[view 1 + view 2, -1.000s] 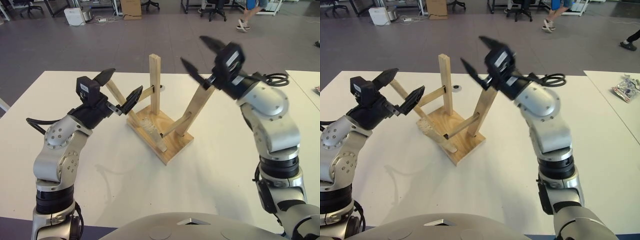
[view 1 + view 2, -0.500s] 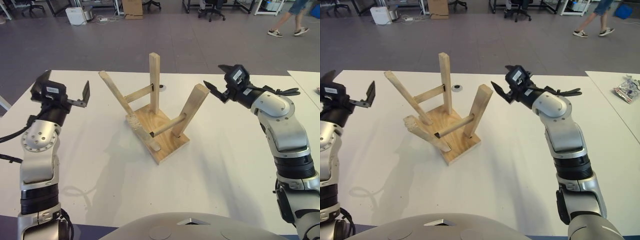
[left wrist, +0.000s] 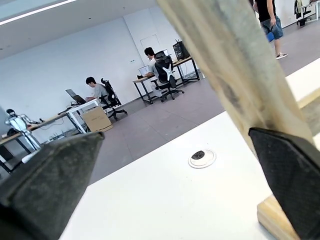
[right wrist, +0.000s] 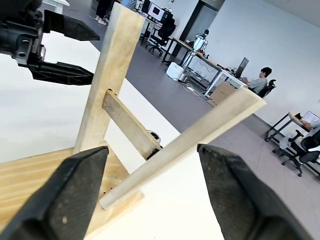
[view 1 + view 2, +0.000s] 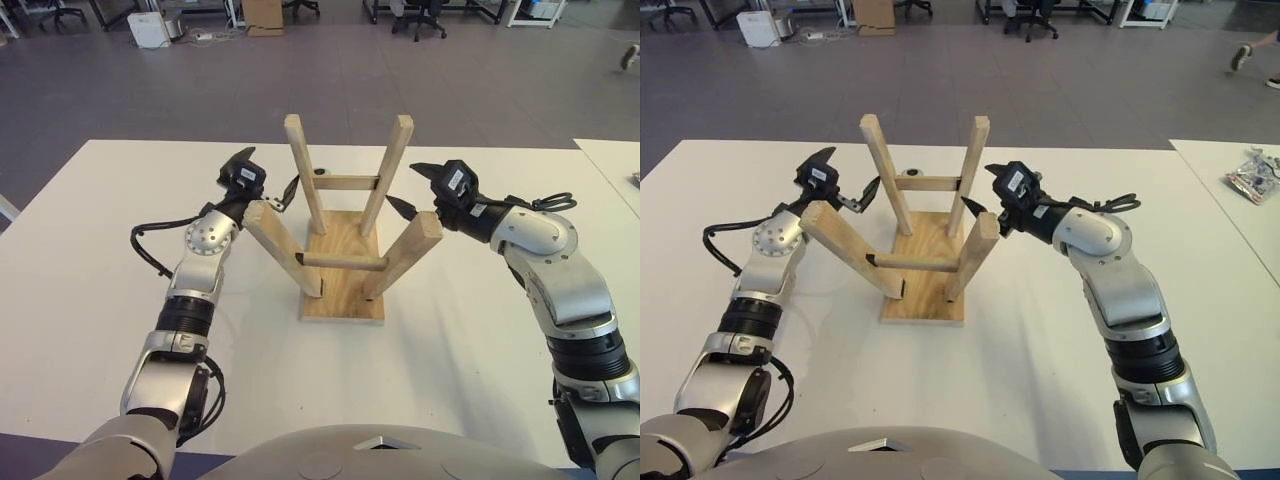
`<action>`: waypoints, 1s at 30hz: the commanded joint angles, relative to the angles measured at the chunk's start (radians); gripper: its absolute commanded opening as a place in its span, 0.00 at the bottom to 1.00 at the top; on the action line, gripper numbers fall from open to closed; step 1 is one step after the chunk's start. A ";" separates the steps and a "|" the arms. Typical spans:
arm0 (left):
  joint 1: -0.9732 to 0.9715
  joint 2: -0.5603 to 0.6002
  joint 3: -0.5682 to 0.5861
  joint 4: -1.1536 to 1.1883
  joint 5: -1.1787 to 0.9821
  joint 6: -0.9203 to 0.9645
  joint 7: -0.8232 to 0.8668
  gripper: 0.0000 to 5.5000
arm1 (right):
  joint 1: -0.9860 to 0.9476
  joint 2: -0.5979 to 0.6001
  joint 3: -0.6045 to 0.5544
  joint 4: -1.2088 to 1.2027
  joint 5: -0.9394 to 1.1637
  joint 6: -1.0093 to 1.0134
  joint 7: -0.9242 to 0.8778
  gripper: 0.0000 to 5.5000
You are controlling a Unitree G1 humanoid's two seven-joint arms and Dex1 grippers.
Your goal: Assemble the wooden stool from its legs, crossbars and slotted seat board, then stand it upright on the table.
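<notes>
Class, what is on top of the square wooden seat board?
Four light wooden legs rise from the seat board, joined by thin wooden crossbars. Its underside against the white table is covered.

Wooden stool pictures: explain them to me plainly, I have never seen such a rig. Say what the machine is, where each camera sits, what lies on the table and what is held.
This is a humanoid robot with two arms, each ending in a black gripper of two fingers. The two wide pictures come from cameras in its head, looking down over its arms. The other two come from a camera on each wrist, so the black fingers loom large there. On the white table a pale wooden stool stands upside down: its seat board lies flat and its four legs point up, joined by crossbars. The left gripper is open beside the far left leg. The right gripper is open by the top of the near right leg. Nothing is gripped.
</notes>
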 commanded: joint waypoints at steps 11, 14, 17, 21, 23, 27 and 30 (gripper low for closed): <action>0.120 0.197 0.360 -0.881 -1.122 0.568 -0.078 0.97 | -0.197 0.261 -0.415 -0.215 0.913 0.205 -0.255 0.61; 0.162 0.178 0.340 -0.957 -1.296 0.647 0.001 0.97 | -0.161 0.256 -0.420 -0.249 1.129 0.211 -0.339 0.61; 0.369 0.216 0.179 -0.993 -1.288 0.820 0.045 0.97 | 0.060 0.216 -0.260 -0.266 1.040 0.295 -0.361 0.61; 0.555 0.232 -0.114 -0.853 -1.035 0.936 -0.008 0.97 | 0.200 0.223 -0.150 -0.214 0.853 0.244 -0.392 0.61; 0.546 0.192 -0.133 -0.819 -0.985 0.920 -0.012 0.97 | 0.177 0.225 -0.149 -0.197 0.845 0.220 -0.394 0.61; 0.494 0.156 -0.075 -0.803 -0.960 0.900 -0.017 0.97 | 0.149 0.209 -0.137 -0.183 0.831 0.201 -0.381 0.61; 0.485 0.184 -0.007 -0.862 -0.979 0.898 -0.047 0.97 | 0.119 0.187 -0.146 -0.165 0.831 0.194 -0.358 0.61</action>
